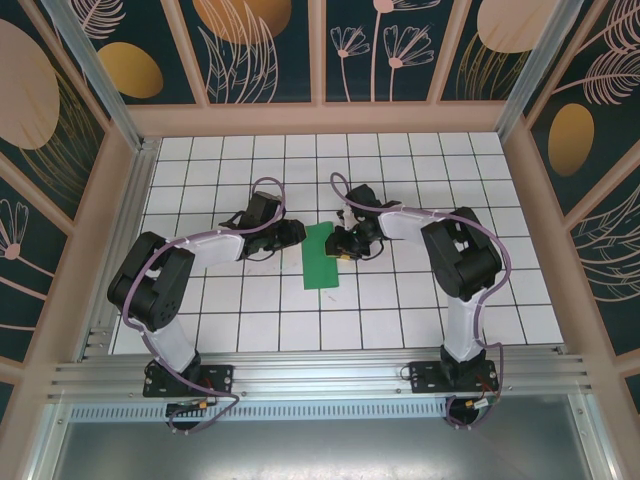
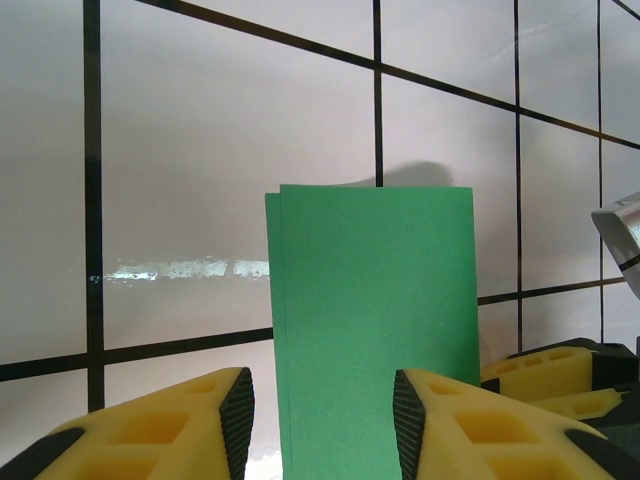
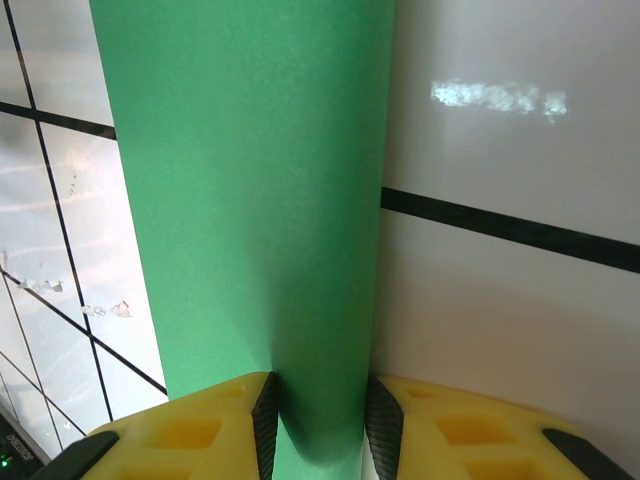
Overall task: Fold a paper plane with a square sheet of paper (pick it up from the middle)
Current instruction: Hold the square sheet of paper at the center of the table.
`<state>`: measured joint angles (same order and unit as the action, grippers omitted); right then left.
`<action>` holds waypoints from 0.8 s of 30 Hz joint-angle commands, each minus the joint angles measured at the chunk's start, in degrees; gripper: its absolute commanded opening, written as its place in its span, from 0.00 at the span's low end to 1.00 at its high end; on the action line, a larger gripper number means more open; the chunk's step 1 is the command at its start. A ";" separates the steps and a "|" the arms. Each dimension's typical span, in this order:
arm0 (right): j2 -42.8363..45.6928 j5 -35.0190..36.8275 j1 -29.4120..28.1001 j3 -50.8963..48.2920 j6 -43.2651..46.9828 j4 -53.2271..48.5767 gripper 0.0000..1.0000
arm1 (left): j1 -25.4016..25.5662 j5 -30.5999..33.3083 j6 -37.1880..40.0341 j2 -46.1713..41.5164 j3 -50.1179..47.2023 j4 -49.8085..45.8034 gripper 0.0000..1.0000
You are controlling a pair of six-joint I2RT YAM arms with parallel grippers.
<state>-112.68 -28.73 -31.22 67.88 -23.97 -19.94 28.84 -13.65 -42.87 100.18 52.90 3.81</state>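
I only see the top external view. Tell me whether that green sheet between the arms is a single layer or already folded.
Observer: Folded. In the left wrist view the green paper shows two layers, with their left edges slightly offset.
Operator: Now report the jaws of the right end effector.
Observer: The right end effector has its jaws apart, with a narrow gap between them. The end of the paper runs into that gap, but I cannot tell whether it is gripped.
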 commanded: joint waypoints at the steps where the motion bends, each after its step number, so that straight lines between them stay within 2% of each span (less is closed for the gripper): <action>1: -6.35 7.57 -1.73 -1.61 0.18 -0.17 0.36 | -0.04 -0.41 0.29 0.30 -0.61 -0.12 0.44; 24: -7.31 9.17 -2.27 -1.04 3.13 -1.23 0.37 | -0.01 -1.56 0.15 1.37 -0.26 0.40 0.45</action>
<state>-113.03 -27.00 -31.94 68.97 -22.81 -21.47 28.84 -14.52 -42.87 100.92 52.88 3.84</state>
